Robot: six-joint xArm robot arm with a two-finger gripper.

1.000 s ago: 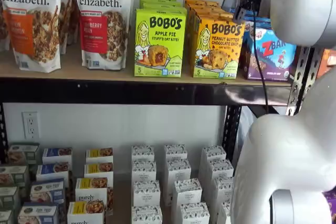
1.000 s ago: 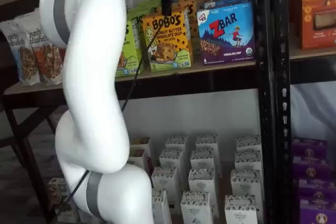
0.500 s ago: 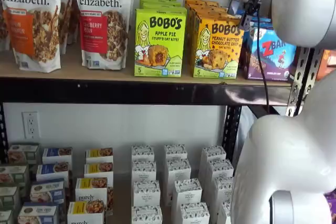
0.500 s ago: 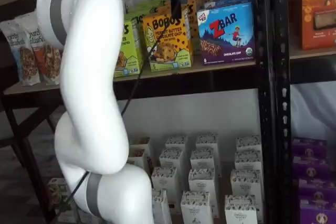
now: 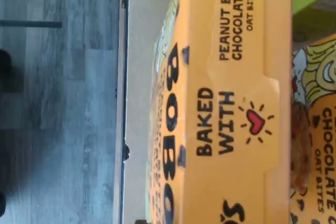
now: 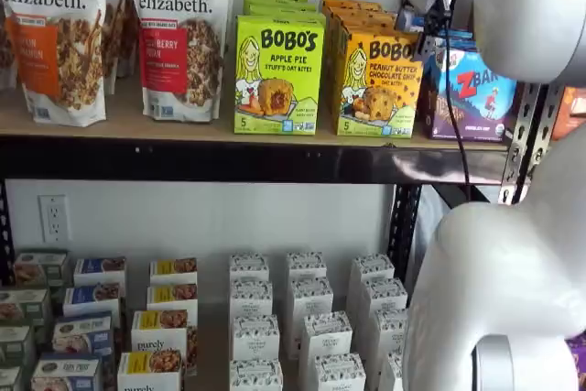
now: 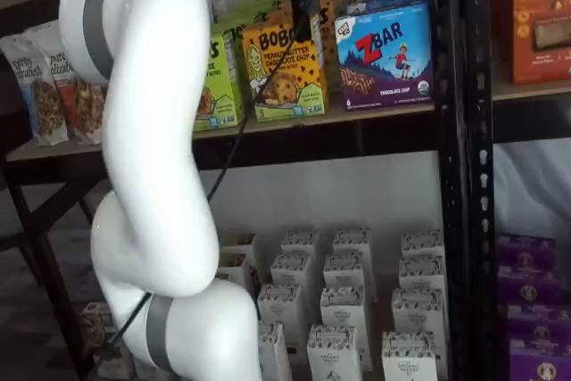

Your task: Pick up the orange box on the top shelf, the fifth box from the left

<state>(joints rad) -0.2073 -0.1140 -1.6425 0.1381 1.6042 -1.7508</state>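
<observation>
1. The orange box (image 6: 378,82) stands upright at the front of its row on the top shelf (image 6: 183,125). We see it in both shelf views, with more of the same carton lined up behind it.
2. It sits between the lime-green Bobo's Apple Pie box (image 6: 278,73) on one side and the blue ZBar box (image 6: 472,93) on the other, just beside both.
3. Over on the far side of the green box are two purely elizabeth bags (image 6: 181,34), also upright on the same board.
4. In a shelf view the gripper (image 7: 302,2) hangs down from above right at the upper edge of the orange box, in front of its top corner nearest the ZBar, with a black cable (image 7: 241,122) trailing off beside it.
5. We only get the dark fingers side-on, so no gap shows plainly in the frames, but the jaws are spread as wide as they go and nothing is in them. The box isn't held.
6. The wrist view is turned sideways and mostly filled with the top flap of the orange box, reading "BAKED WITH" plus a little red heart, so the camera is very near it. The shelf's front edge and grey floor show past it.
7. The lower shelf has rows of small white boxes (image 6: 307,318).
</observation>
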